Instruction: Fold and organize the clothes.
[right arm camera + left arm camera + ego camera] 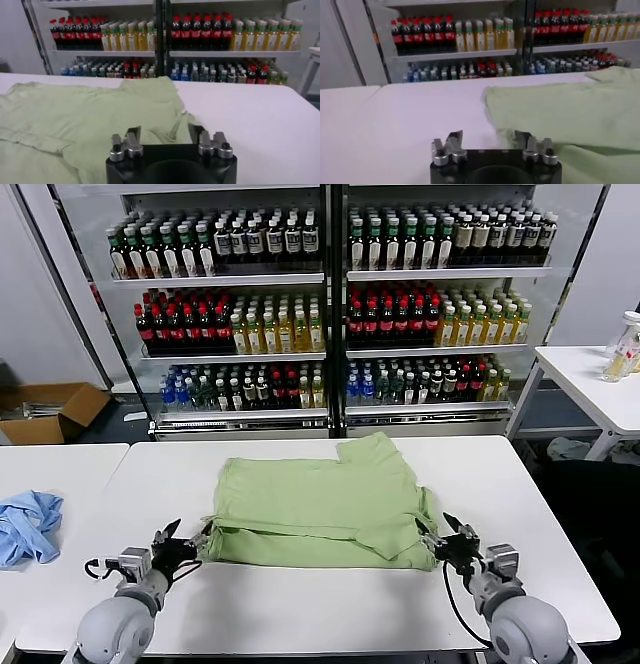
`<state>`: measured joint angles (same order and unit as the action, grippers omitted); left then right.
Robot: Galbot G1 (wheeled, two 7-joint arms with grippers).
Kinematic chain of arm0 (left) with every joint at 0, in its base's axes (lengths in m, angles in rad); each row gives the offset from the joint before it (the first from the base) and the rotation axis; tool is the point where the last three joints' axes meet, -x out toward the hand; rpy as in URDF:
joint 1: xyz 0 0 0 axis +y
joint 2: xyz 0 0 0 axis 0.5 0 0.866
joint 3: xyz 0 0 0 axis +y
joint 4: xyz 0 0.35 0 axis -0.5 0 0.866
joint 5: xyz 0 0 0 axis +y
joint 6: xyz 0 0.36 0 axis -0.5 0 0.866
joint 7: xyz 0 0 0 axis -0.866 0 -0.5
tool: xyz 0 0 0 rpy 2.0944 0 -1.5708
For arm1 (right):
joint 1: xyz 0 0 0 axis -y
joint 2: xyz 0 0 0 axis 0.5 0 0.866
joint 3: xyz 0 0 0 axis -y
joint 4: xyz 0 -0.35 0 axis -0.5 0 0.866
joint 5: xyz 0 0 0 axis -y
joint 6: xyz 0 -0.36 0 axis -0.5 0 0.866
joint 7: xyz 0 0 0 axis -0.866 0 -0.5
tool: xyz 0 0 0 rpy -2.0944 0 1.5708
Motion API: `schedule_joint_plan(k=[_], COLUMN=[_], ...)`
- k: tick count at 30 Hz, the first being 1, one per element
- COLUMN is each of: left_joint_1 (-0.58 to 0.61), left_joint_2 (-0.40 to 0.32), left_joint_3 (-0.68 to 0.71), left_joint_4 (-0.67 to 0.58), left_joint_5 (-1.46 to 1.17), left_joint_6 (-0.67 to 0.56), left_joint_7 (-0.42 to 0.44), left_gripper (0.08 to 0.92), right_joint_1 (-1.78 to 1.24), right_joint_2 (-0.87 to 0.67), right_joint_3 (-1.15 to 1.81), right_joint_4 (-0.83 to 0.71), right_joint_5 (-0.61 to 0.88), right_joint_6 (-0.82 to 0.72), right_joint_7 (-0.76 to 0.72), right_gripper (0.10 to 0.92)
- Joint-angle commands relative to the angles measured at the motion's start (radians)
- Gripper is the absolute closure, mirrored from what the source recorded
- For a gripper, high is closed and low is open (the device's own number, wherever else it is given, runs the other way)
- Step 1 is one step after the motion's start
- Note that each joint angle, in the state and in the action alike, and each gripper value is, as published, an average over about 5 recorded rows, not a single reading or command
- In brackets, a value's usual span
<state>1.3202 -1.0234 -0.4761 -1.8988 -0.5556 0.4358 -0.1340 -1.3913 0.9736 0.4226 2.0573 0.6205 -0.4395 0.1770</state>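
Note:
The light green shirt lies partly folded on the white table, a sleeve folded across its near part; no collar, buttons or print show. My left gripper is open at the shirt's near left corner. In the left wrist view the gripper has the corner of the shirt lying just inside its right finger. My right gripper is open at the near right corner. In the right wrist view the gripper has the fabric of the shirt lying between its fingers.
A light blue cloth lies on the neighbouring table at the left. A glass-door cooler full of bottles stands behind. A cardboard box sits on the floor at the far left. A side table stands at the right.

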Motion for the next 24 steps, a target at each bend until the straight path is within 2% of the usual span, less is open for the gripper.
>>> schedule_joint_plan(k=[1,8,14,24], left_joint_1=[0.100,0.080,0.065,0.056], left_joint_2=[-0.020,-0.030,-0.040,-0.040], left_joint_3=[0.013,0.016,0.019,0.018], left_joint_4=[-0.102,-0.061,-0.042,-0.027], left_joint_5=[-0.022,-0.016,-0.014,-0.013], left_joint_6=[0.049,0.093,0.106,0.107], left_joint_7=[-0.017,-0.038,-0.043,-0.041], left_gripper=[0.213,0.178,0.197,0.467], right_joint_1=[-0.104,-0.086,-0.065,-0.045], right_joint_2=[0.023,0.048,0.057,0.059], right_joint_3=[0.042,-0.004,-0.025,-0.046], right_joint_4=[0.048,0.006,-0.016,-0.038], right_joint_5=[0.000,-0.013,-0.015,-0.016], right_joint_6=[0.000,-0.003,0.004,0.005], right_joint_7=[0.006,0.023,0.016,0.018], right_gripper=[0.209,0.213,0.358,0.644])
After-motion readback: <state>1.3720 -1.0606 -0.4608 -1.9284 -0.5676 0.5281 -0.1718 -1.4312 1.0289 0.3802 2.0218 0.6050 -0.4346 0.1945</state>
